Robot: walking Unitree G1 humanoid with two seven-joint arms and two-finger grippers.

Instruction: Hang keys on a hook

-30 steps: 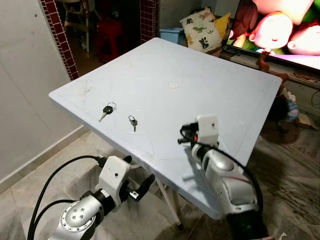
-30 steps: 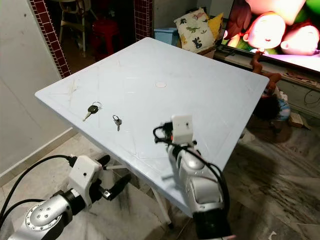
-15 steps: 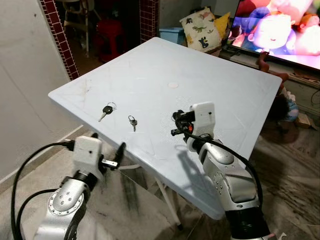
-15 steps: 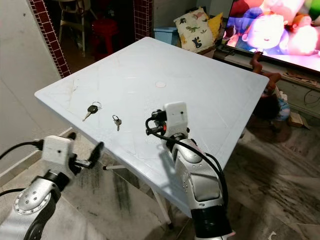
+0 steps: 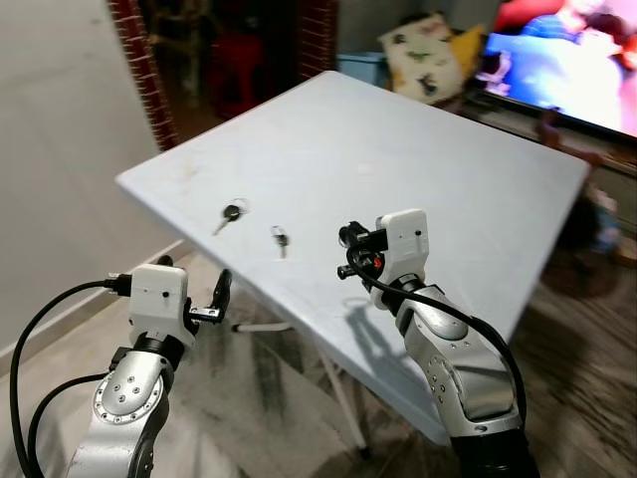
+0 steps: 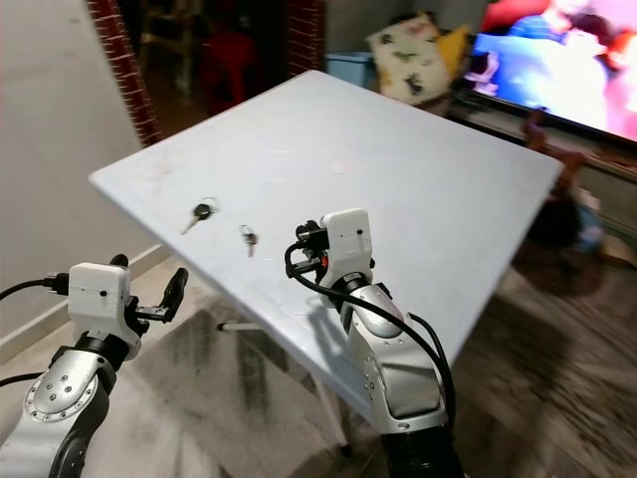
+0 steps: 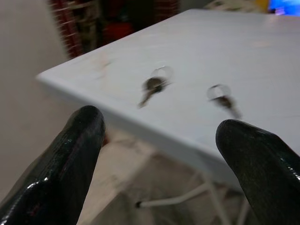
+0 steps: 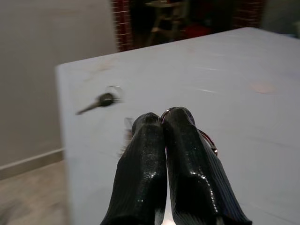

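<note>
Two keys lie near the left corner of the pale blue table (image 5: 468, 169): a black-headed key (image 5: 231, 213) and a smaller key set (image 5: 280, 238). My right gripper (image 5: 345, 255) hovers over the table just right of the small key set, its fingers (image 8: 154, 140) pressed shut. A thin reddish ring (image 8: 209, 142) shows beside them; I cannot tell what it belongs to. My left gripper (image 5: 194, 281) is open, off the table's near-left edge and a little above it, pointing toward both keys (image 7: 152, 86).
A white wall (image 5: 60, 149) runs along the left, ending at a brick pillar (image 5: 139, 60). Behind the table are a lit TV (image 5: 577, 50), a patterned cushion (image 5: 433, 55) and a blue box (image 5: 358, 65). Marble floor (image 5: 289, 398) lies under the table's near edge.
The view has shifted and blurred, so the camera moved. My left arm swung left and slightly up by the table's left edge. My right gripper moved left toward the keys.
</note>
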